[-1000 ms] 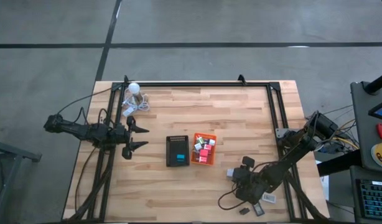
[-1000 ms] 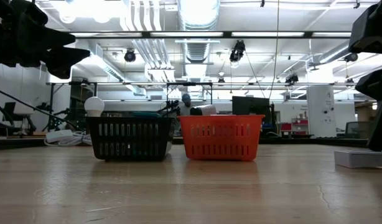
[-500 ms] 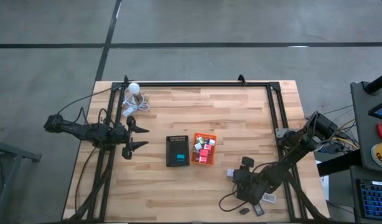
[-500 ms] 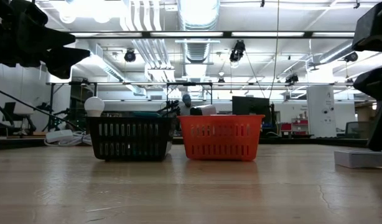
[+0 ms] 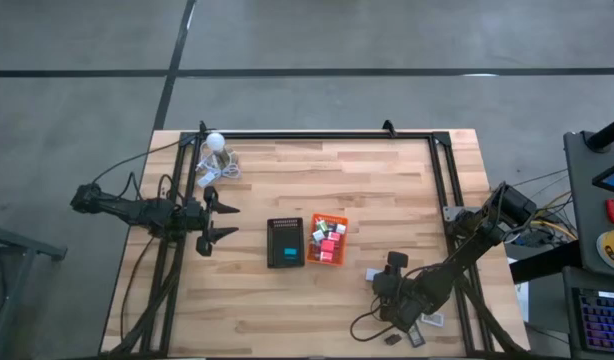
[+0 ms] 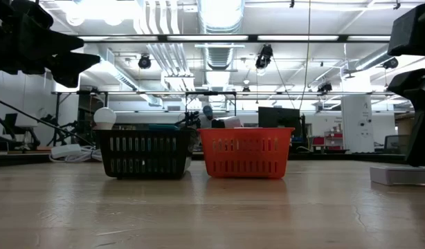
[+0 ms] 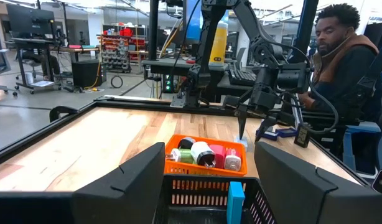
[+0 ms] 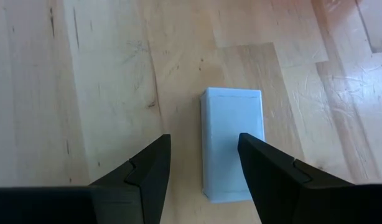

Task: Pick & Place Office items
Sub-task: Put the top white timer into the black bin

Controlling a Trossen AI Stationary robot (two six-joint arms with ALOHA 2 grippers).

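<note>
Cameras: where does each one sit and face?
High: overhead, straight down; both arms, orange tray.
Low: table height, level into the room; black tray and orange tray side by side.
Left wrist: looks across both trays to right gripper and a seated person.
Right wrist: down between its fingers at white block.
Shared: orange tray.

The dark left end effector point(image 5: 225, 221) hovers with fingers spread; the dark right end effector point(image 5: 377, 276), fingers parted, points steeply downward.
</note>
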